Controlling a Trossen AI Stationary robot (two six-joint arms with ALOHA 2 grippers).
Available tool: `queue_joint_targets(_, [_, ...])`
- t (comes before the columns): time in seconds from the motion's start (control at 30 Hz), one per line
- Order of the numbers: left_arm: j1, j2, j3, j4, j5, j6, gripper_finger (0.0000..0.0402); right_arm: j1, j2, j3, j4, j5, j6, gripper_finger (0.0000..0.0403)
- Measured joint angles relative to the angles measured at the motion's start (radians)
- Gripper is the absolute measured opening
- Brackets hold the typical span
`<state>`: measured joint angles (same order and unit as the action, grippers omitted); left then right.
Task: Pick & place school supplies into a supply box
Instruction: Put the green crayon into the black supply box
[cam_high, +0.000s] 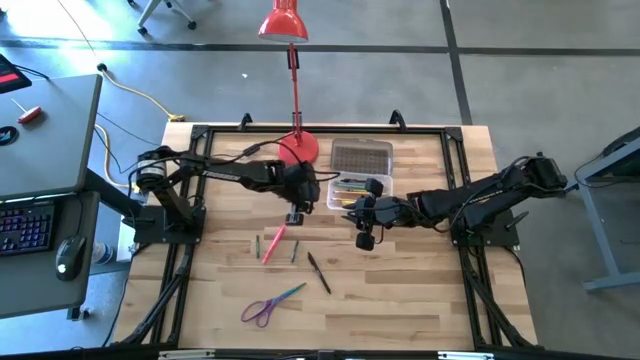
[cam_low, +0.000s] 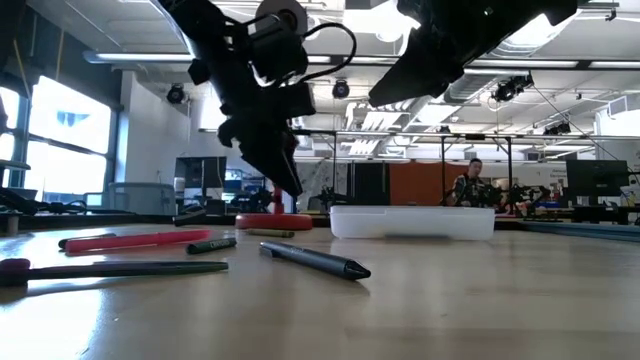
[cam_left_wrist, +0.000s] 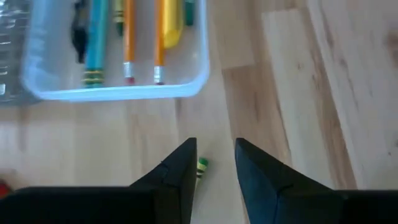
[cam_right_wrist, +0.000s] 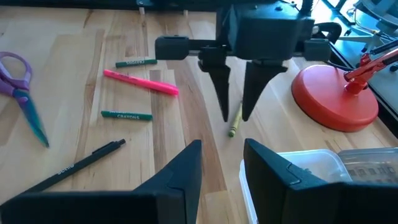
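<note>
- Left end effector (cam_right_wrist: 235, 115): hangs point-down over the wooden slatted desk (cam_high: 400, 290), fingers parted and empty, straddling a short yellow-green crayon with a green-banded end (cam_right_wrist: 235, 122) that lies flat just beside the supply box.
- Right end effector (cam_high: 364, 238): hovers near the box's front edge, fingers apart, holding nothing.
- Small clear plastic rectangular supply box (cam_high: 357, 190): open, holding a teal pen, orange pencils and a yellow marker; its greyish bumpy lid (cam_high: 361, 156) lies behind it.
- Pink highlighter (cam_right_wrist: 140, 82): flat on the desk, between two green crayons (cam_right_wrist: 127, 116).
- Black pen (cam_high: 319, 272): loose on the desk, apart from the box.
- Purple-handled scissors (cam_high: 267, 305): near the front edge.
- Red round lamp base (cam_right_wrist: 336, 98): beside the box.
</note>
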<state>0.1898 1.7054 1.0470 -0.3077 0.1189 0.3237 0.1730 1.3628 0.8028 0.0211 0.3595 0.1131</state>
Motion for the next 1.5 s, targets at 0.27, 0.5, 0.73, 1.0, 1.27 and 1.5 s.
queue_joint_targets(0.27, [0.020,0.003,-0.018,0.022,0.084,0.110,0.0140,0.000,0.000,0.000,-0.003,0.000,0.000,0.0099])
queue_joint_targets(0.5, [0.158,0.003,-0.125,0.176,0.209,0.119,0.0140,0.000,0.000,0.000,-0.005,0.000,-0.007,0.0099])
queue_joint_targets(0.73, [0.259,0.061,-0.172,0.365,0.445,0.083,0.0140,-0.005,0.000,0.000,-0.005,0.004,-0.010,0.0099])
queue_joint_targets(1.0, [0.263,0.207,-0.173,0.468,0.460,0.094,0.0140,-0.009,0.000,0.000,-0.003,0.006,-0.008,0.0099])
queue_joint_targets(1.27, [0.264,0.311,-0.169,0.566,0.515,0.058,0.0140,-0.010,0.000,0.000,-0.005,0.005,-0.008,0.0098])
queue_joint_targets(1.5, [0.265,0.353,-0.175,0.586,0.546,0.024,0.0140,-0.010,0.000,0.000,-0.006,0.004,-0.006,0.0098])
